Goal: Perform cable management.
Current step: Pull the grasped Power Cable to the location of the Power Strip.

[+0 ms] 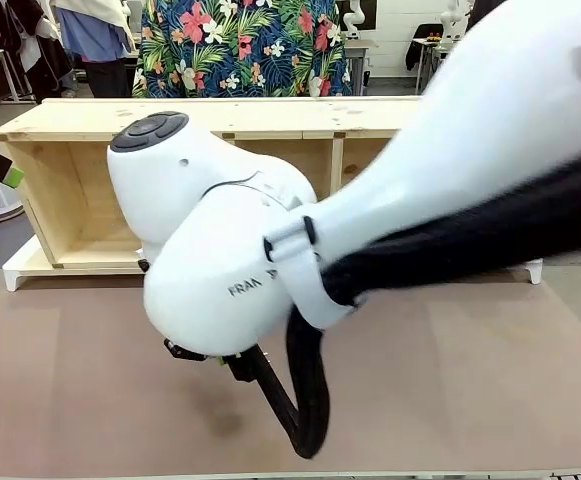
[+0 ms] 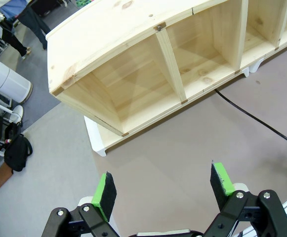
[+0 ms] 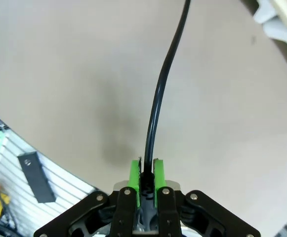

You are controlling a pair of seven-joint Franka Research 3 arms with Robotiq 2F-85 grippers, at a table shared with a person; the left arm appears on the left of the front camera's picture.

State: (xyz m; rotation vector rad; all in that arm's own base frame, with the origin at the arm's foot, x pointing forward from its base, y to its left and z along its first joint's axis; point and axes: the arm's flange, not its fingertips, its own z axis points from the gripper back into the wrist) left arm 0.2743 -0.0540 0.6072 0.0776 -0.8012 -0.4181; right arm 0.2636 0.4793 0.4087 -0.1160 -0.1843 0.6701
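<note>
cable (image 3: 156,98) | pinched in right jaws | axis runs straight ahead

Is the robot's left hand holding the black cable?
No, the left jaws stand wide open with nothing between them, and the cable is held in the right jaws.

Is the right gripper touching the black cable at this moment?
Touching. The right wrist view shows the right gripper shut on the cable, its green pads pressing both sides with no gap.
</note>
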